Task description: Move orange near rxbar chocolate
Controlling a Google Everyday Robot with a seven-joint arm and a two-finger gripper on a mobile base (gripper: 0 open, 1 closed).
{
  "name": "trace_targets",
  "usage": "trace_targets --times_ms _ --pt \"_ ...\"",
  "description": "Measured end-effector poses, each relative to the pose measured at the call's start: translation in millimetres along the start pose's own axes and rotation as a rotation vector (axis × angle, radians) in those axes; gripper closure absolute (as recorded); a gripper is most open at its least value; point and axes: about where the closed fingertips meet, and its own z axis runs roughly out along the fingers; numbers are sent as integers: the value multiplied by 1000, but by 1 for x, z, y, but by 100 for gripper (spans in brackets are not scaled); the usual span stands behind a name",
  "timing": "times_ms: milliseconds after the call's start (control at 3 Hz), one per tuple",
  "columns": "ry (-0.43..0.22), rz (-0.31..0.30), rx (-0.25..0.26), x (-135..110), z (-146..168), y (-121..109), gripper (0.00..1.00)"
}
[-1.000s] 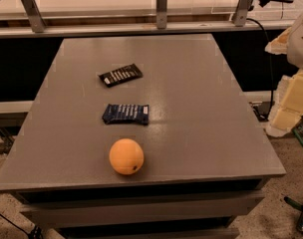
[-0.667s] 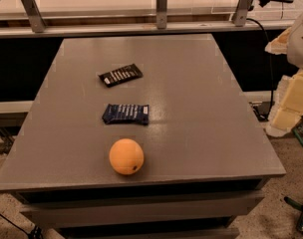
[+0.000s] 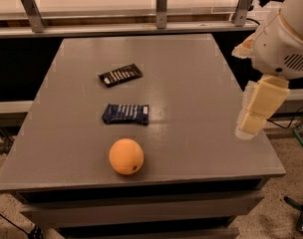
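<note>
Grey table [image 3: 201, 108] before you: the orange [image 3: 126, 156] sits near its front edge, the dark blue bar [image 3: 125, 113] just behind it, the rxbar chocolate [image 3: 120, 75] further back, apart from both. A metal rail [image 3: 116, 29] runs behind the table. The gripper [image 3: 250, 126] hangs over the right edge, fully open.

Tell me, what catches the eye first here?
The bright orange sits near the gray table's front edge. Behind it lie a dark blue bar and, farther back, the black rxbar chocolate. The robot's gripper hangs over the table's right edge.
</note>
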Motion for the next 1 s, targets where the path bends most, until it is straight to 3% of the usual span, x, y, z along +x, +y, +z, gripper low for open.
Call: trace_targets --times_ms 333,667,1000 --pt "-76 -105 -55 -58 22 12 0" --pt "-76 -105 -55 -58 22 12 0" --pt "-165 -140 -62 -74 31 22 0"
